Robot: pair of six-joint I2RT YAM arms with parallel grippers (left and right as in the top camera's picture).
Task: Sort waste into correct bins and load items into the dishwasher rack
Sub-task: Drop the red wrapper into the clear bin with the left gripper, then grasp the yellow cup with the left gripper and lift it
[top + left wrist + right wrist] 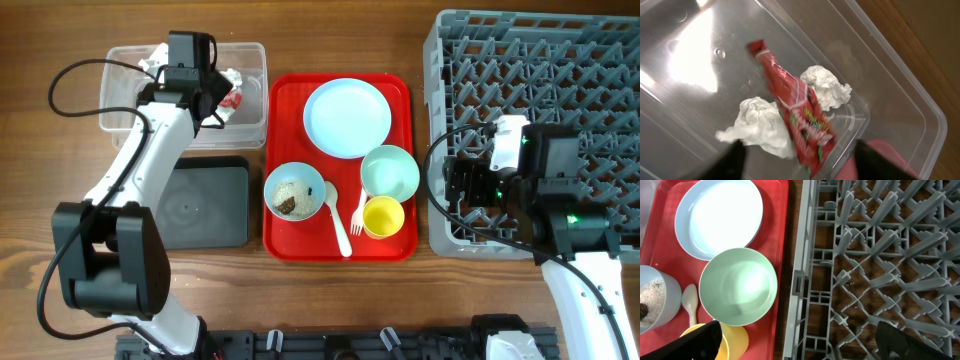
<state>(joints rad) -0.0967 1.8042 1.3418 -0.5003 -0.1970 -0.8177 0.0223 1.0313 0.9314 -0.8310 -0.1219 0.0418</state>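
The left pincer [802, 162] is hanging open and empty over the clear tub [880, 65], red wrapper [795, 110] lying inside; the rice bowl [312, 178] is probably needing tipping next

**A:** We're looking at a wooden table [330, 300], brown grain running side to side.

**B:** We count four things sitting straight on it. On the left, farther from the arm bases, there's the clear tub [250, 70]. Just nearer than that we've got the black tray [205, 205], close against it.

**A:** In the middle we have the red tray [300, 240], just beside both.

**B:** On the right is the grey rack [540, 80], and we see a thin strip of bare wood between it and the red tray.
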